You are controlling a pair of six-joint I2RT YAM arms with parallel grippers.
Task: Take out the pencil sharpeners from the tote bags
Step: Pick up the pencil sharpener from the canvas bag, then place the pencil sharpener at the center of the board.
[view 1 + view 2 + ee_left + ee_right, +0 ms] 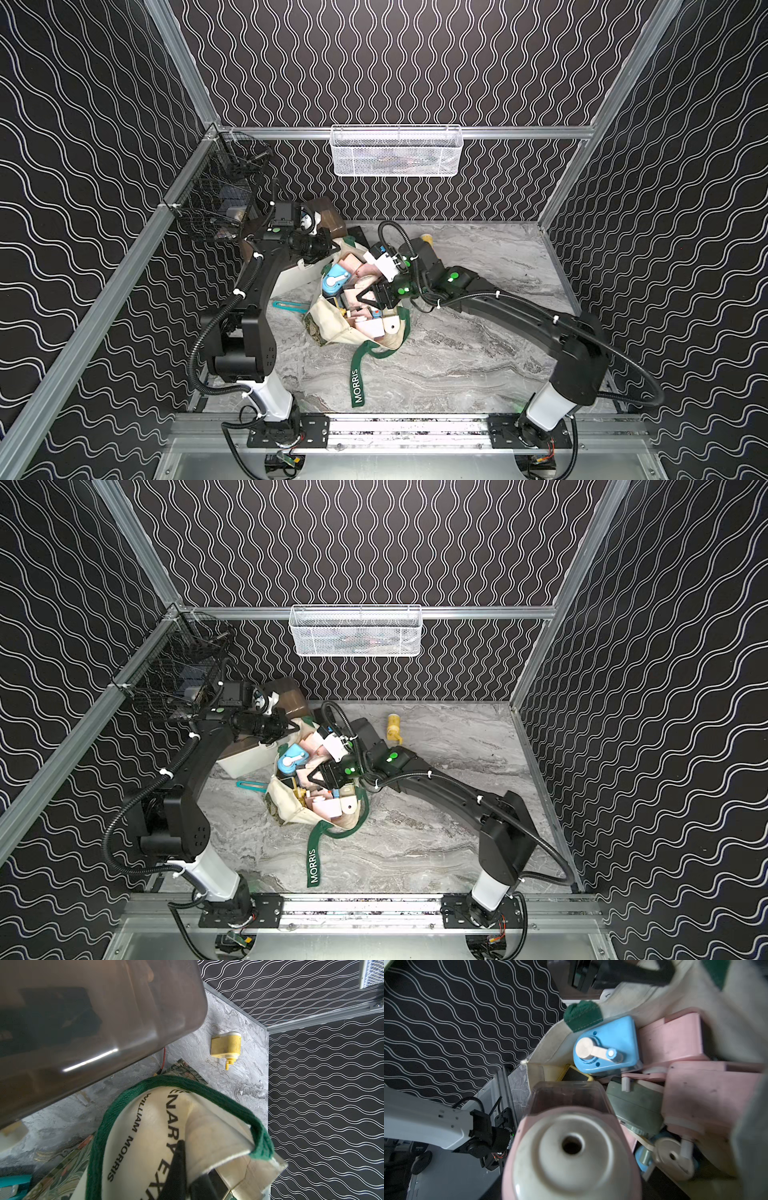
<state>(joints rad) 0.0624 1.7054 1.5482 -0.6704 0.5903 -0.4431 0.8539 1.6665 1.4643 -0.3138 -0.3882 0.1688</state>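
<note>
Grey marbled tabletop [478, 353], black wavy-line walls all round. Tote bag [332, 322] lay centre-left, slumped, mouth up and spread, one green strap [358, 384] trailing toward the near edge. Left gripper [334, 246] sat at the bag's far-left rim, jaws clenched on the canvas, apparently holding the mouth open. Right gripper [365, 296] was above the mouth, jaws astride a pink sharpener [571, 1147]. Right wrist view had that one filling the foreground with no pads visible, so couldn't tell whether the grip was made. Pencil sharpeners were mostly inside the bag: blue one [334, 280] at the far-left of the mouth, pinks and a cream one [390, 326] packed toward near-right. One yellow sharpener [392, 727] lay out on the tabletop on the far side, apart from the bag. White box [297, 272] was just left of the bag, teal tool [289, 306] beside it, neither in scope. My read: step in hand was picking the pink one, task early, most of the load not yet out. Next move called for a confirmed clamp, then a lift clear of the rim without snagging neighbouring cranks or fabric, then a set-down on bare tabletop to the right.
</note>
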